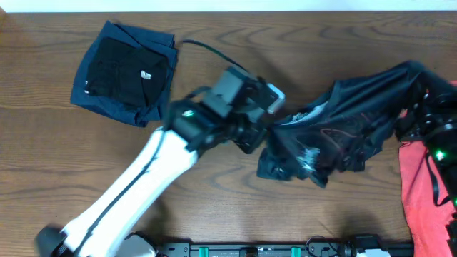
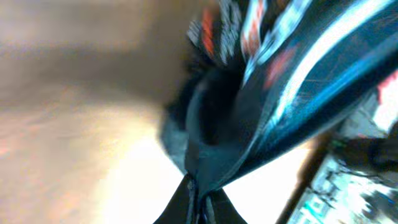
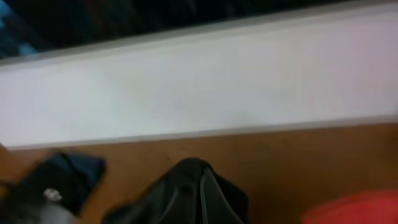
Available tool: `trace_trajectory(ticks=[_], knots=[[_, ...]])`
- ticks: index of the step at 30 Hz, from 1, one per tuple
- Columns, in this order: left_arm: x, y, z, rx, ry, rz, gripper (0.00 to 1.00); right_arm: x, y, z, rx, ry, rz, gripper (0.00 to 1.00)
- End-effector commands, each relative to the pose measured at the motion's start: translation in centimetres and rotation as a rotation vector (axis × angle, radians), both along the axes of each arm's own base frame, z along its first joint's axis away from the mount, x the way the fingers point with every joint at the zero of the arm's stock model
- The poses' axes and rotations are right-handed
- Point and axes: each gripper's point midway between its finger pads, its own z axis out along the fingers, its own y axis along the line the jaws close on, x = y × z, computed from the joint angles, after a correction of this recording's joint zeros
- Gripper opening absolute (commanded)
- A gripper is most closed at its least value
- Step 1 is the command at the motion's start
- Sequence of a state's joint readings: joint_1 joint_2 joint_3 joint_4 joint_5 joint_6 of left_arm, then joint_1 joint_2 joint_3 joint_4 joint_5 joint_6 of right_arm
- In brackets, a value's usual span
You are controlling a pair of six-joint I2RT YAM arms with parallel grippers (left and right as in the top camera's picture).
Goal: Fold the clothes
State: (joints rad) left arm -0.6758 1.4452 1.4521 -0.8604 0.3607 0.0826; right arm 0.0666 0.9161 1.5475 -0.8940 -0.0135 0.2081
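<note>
Sitting folded at ten o'clock, navy clothes (image 1: pixel 125 71). Pinched tight on the near end of the black jersey (image 1: pixel 343 121), by the middle, left gripper (image 2: pixel 198 193). Clamped on its far end at three o'clock, right gripper (image 1: pixel 421 114). Lying at four o'clock, red T-shirt (image 1: pixel 421 193). Might slip free or bunch up if tugged too hard.

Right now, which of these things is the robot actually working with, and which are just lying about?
Part of the job:
- black jersey, bunched and partly lifted
- folded navy garment, lying flat at the far left
- red T-shirt, at the right edge

Just there:
- equipment rail with cables along the near edge
- wooden table, only the work surface
</note>
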Motion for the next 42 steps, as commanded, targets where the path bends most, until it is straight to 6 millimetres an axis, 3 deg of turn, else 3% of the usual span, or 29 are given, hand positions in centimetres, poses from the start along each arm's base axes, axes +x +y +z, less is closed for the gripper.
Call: trace_trajectory(ticks=[1,5,8,11,14,17,20,24,26,28,32,35,39,42], knots=[[0.9,3.0,5.0,0.021,-0.196,0.106,0.06,0.7,-2.0,-2.5,-0.055,0.112,-0.106,0.01],[0.4,5.1,6.4,0.048,-0.255,0.16,0.06,1.3,-2.2,-6.9,-0.081,0.305,-0.113,0.01],[0.3,5.8,7.0,0.055,-0.28,0.182,0.06,1.9,-2.1,-8.8,-0.09,0.388,-0.109,0.01],[0.9,7.0,7.6,0.083,-0.322,0.235,0.06,2.4,-2.1,-9.9,-0.084,0.435,-0.11,0.01],[1.7,8.6,10.2,0.087,-0.402,0.328,0.06,3.1,-2.4,-9.5,-0.057,0.409,-0.146,0.01],[1.8,10.0,15.1,0.044,-0.504,0.396,0.06,4.0,-2.4,-6.6,-0.034,0.283,-0.154,0.01],[0.7,11.5,21.5,-0.026,-0.627,0.422,0.06,3.5,-2.3,-1.3,0.009,0.093,-0.155,0.01],[-2.7,14.1,30.9,-0.155,-0.843,0.414,0.06,-0.1,-2.4,6.9,0.047,-0.171,-0.146,0.01],[-4.7,15.7,34.7,-0.228,-0.932,0.429,0.06,-2.6,-2.6,10.3,0.057,-0.278,-0.143,0.01],[-6.8,17.4,37.3,-0.284,-0.992,0.442,0.06,-5.4,-2.8,13.3,0.05,-0.368,-0.141,0.01],[-10.6,19.8,39.8,-0.342,-1.061,0.422,0.06,-9.7,-3.3,16.2,0.042,-0.457,-0.158,0.01],[-11.8,20.8,40.2,-0.334,-1.091,0.415,0.06,-11.6,-3.4,16.8,0.04,-0.465,-0.157,0.01],[-12.3,20.6,40.0,-0.343,-1.086,0.386,0.06,-12.0,-3.4,16.6,0.039,-0.453,-0.154,0.01],[-11.7,19.7,39.4,-0.326,-1.062,0.362,0.06,-11.2,-2.8,16.1,0.037,-0.429,-0.124,0.01]])
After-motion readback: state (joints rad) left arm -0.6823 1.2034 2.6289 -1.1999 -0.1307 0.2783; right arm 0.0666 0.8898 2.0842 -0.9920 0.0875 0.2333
